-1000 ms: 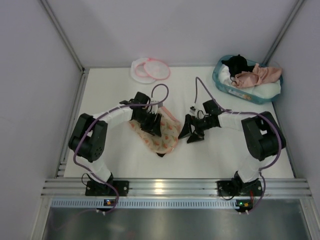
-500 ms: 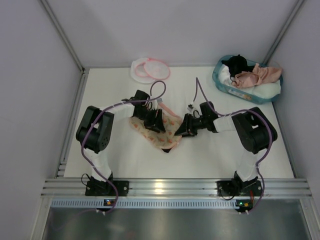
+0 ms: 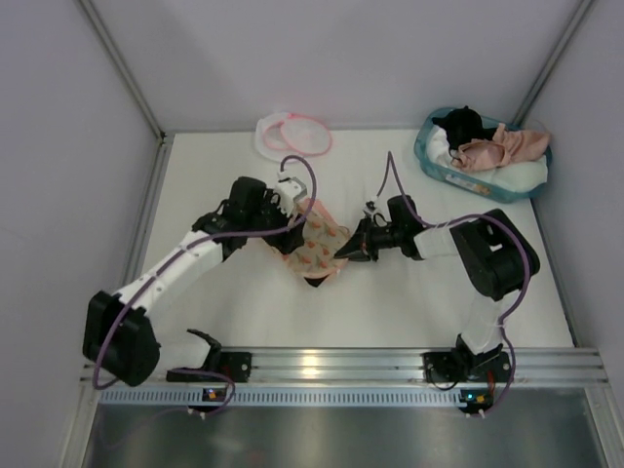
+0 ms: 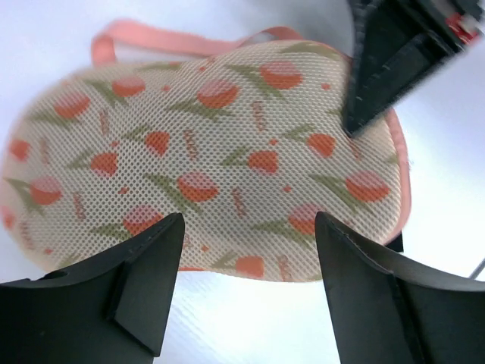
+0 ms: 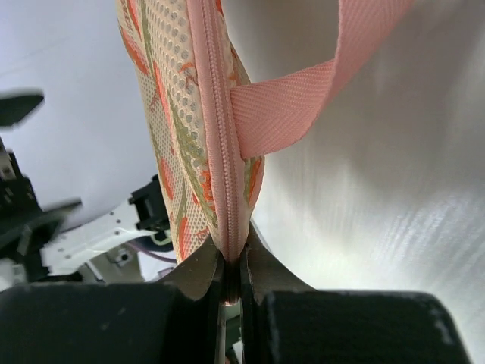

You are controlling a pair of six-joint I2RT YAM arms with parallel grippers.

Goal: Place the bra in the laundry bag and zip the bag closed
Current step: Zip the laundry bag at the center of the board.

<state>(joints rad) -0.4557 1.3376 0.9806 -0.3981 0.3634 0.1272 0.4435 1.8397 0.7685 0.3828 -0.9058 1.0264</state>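
The salmon-pink satin garment [image 3: 503, 146] lies in the teal plastic basket [image 3: 427, 156] at about 1 o'clock on the white table [image 3: 214, 166]. It is draped over white cloth [image 3: 522, 175], with a black garment [image 3: 462, 125] just beside it on the 9 o'clock side. Neither arm is near it.

The round white mesh laundry bag [image 3: 294, 135] with its pink zipper rim lies flat at about 11 o'clock by the back wall. Its two disc halves overlap, and it is well apart from both grippers.

Near the table's centre is a peanut-shaped cream mesh padded piece [image 3: 320, 249], printed with orange tulips and trimmed in pink. The right gripper [image 5: 231, 265] is clamped tight on the pink zippered edge of the padded piece, at its 3 o'clock side. From the right wrist the piece shows edge-on, and a pink webbing strap [image 5: 303, 98] loops off that seam.

The left gripper [image 4: 246, 250] hangs over the padded piece from the 9 o'clock side with its jaws spread wide, holding nothing. The printed face fills the gap between its fingers [image 4: 144, 280]. One black finger of the right gripper shows at the piece's far rim in the left wrist view.
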